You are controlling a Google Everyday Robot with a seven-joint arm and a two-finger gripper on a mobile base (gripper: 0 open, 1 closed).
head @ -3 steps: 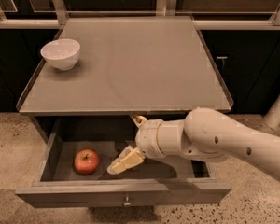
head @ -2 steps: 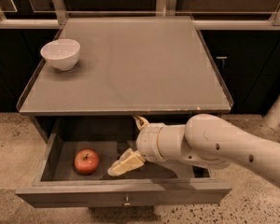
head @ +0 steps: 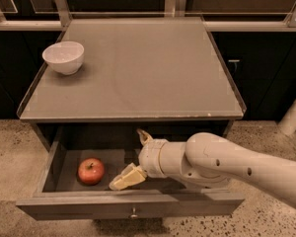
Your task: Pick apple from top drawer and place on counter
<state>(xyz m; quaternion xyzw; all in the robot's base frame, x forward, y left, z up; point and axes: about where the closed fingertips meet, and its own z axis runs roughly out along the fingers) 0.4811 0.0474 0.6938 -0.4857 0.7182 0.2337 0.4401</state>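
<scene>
The top drawer stands pulled open under the counter, its knob at the front middle. The red apple lies on the drawer floor at the left, stem up. My gripper is inside the drawer just right of the apple, pointing left. It is open: one cream finger reaches low toward the apple and the other sticks up near the counter's underside. The lower finger's tip is a short gap from the apple and does not touch it. The gripper holds nothing.
A white bowl stands on the counter's left edge, about midway back. My thick cream arm comes in from the right and covers the drawer's right half. Dark cabinets and metal rails run behind. Speckled floor lies on both sides.
My gripper has moved a little left and down inside the drawer, closer to the apple. The apple and bowl have not moved.
</scene>
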